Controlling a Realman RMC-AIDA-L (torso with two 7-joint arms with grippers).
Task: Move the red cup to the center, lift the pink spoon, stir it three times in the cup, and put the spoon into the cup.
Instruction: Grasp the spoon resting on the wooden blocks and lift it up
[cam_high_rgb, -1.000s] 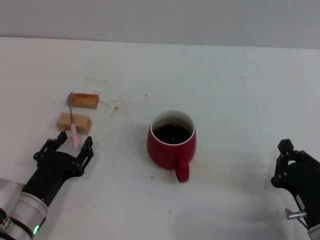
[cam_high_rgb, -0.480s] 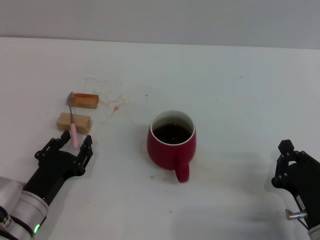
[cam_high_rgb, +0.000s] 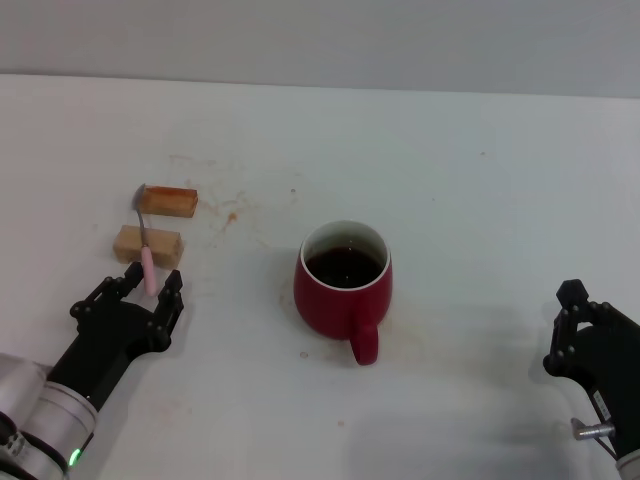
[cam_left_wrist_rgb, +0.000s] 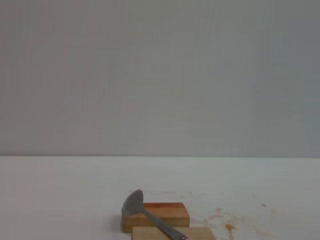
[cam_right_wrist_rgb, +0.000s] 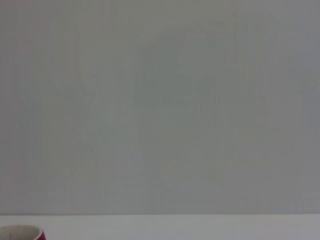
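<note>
The red cup (cam_high_rgb: 342, 290) stands near the middle of the table with dark liquid inside and its handle toward me; its rim shows in the right wrist view (cam_right_wrist_rgb: 20, 233). The pink spoon (cam_high_rgb: 147, 262) lies across two tan wooden blocks, grey bowl at the far end. Its bowl shows in the left wrist view (cam_left_wrist_rgb: 133, 203). My left gripper (cam_high_rgb: 150, 283) is open, low over the table, its fingers on either side of the pink handle's near end. My right gripper (cam_high_rgb: 588, 302) is closed and empty, at the table's near right.
The far wooden block (cam_high_rgb: 168, 201) and the near wooden block (cam_high_rgb: 147, 244) hold the spoon off the table; both show in the left wrist view (cam_left_wrist_rgb: 161, 214). Brownish stains (cam_high_rgb: 232, 212) mark the white table between the blocks and the cup.
My left gripper has closed somewhat around the spoon handle's end. The cup, the spoon and the right arm have not moved.
</note>
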